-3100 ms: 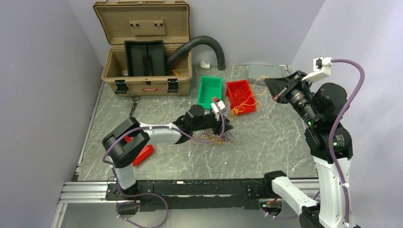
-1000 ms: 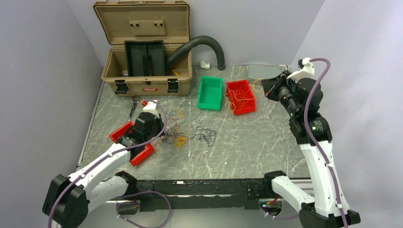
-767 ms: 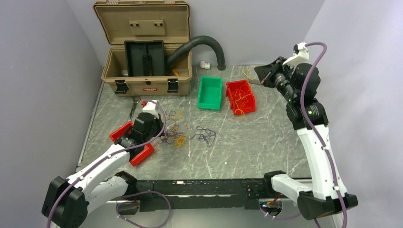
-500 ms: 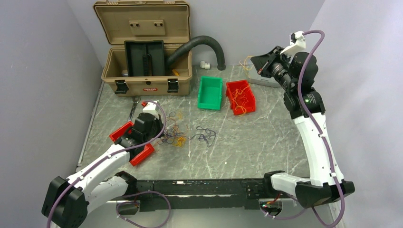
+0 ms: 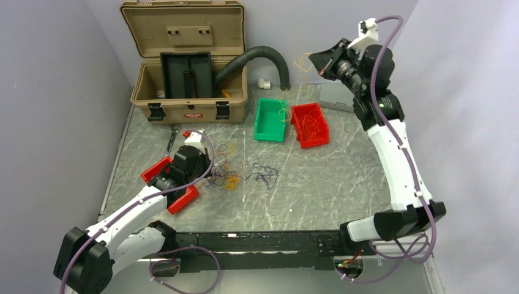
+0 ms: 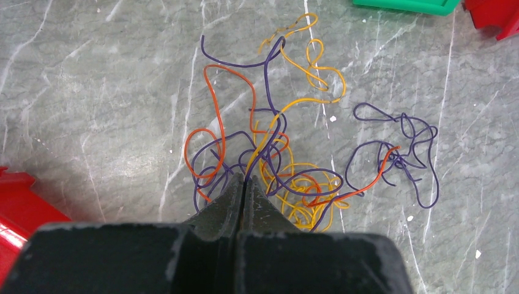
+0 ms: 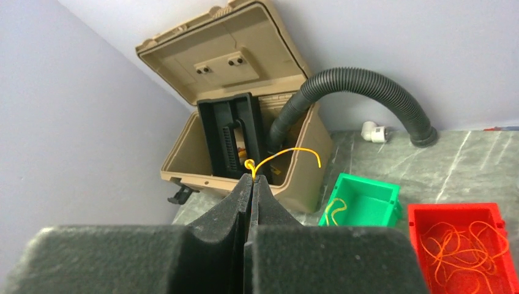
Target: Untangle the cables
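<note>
Pinching a yellow wire (image 7: pixel 287 151) between closed fingers, the right hand (image 7: pixel 251 177) hangs high over the far right of the table (image 5: pixel 343 177). A short loop curls out of its tips. The rest of the strand drops almost straight down, and its lower end seems to lie inside the green bin (image 5: pixel 263 131), below the hand and to its left. The red bin (image 5: pixel 304 110), just right of the green one, holds orange wires. This arm already holds the yellow wire, so I judge that releasing the strand into the green bin falls to it, with the wire's long axis already near vertical above that bin. The left hand (image 6: pixel 245 182) is low at the near left, closed on the left edge of the tangle (image 6: pixel 281 177). Purple, orange and yellow strands spread from its tips toward the far right; which strand it grips I cannot tell. That hand is the nearer to the remaining tangle.
</note>
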`<state>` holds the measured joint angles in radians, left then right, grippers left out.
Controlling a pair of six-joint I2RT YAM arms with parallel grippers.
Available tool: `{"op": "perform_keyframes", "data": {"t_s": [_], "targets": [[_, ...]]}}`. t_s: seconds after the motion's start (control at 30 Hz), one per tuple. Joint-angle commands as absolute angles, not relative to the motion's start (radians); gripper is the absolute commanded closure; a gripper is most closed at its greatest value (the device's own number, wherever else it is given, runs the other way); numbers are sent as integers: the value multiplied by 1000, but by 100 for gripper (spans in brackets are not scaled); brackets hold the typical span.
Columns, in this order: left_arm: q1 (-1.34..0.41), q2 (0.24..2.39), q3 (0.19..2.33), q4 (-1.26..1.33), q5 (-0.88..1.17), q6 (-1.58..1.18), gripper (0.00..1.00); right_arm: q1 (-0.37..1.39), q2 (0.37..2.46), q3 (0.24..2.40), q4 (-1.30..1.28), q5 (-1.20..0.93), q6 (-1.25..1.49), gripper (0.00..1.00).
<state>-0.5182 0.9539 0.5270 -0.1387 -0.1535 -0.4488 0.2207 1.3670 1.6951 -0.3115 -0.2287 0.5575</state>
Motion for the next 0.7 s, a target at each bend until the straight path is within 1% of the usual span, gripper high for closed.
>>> {"op": "perform_keyframes", "data": {"t_s": [0.0, 0.37, 0.67], "targets": [[-525, 949, 550, -107, -146, -449, 100, 249, 1449, 1762, -279, -241, 564, 100], [-525, 939, 543, -115, -159, -440, 100, 292, 1566, 1819, -296, -192, 535, 100], [-524, 939, 549, -121, -164, -434, 100, 316, 1614, 1780, -296, -151, 476, 100]]}}
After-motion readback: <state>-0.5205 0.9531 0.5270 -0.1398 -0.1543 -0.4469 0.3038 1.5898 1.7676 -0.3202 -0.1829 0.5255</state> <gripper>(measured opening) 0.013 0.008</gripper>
